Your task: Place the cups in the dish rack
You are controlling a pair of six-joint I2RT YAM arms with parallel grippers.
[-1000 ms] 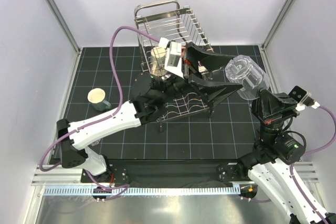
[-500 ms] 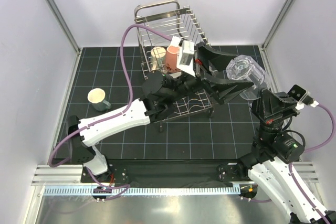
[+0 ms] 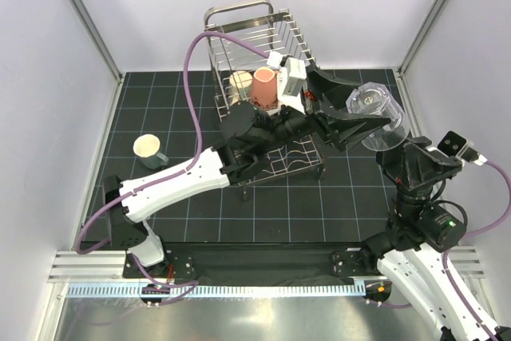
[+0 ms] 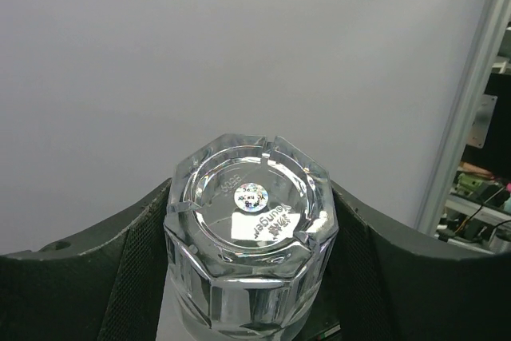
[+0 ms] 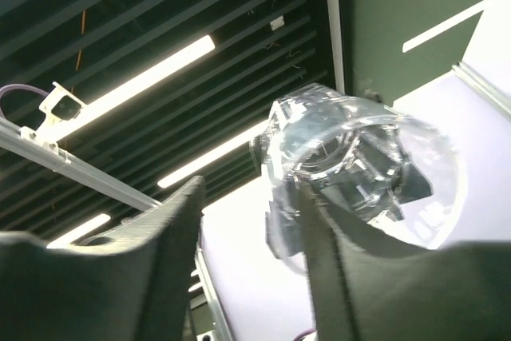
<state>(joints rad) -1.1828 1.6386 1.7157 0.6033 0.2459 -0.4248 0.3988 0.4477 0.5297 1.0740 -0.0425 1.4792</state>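
Observation:
A clear faceted glass tumbler (image 3: pixel 374 111) hangs in the air to the right of the dish rack (image 3: pixel 247 25). My left gripper (image 3: pixel 361 117) is shut on it. In the left wrist view the tumbler (image 4: pixel 251 229) points its base at the camera, and a finger (image 4: pixel 144 261) presses on each side of it. My right gripper (image 3: pixel 390 140) stands open just below it, with one finger (image 5: pixel 319 245) by the rim of the glass (image 5: pixel 359 165) and the other well apart. A salmon pink mug (image 3: pixel 263 85) and a cream mug (image 3: pixel 241 81) sit upside down in the rack.
A teal-grey mug (image 3: pixel 149 149) with a cream inside stands upright on the black mat at the left. The rack's lower wire tier (image 3: pixel 279 161) lies under my left arm. White walls close in the back and both sides.
My left gripper swung right from the rack and closed round the tumbler. My right gripper, shut on the glass before, has opened and let it go.

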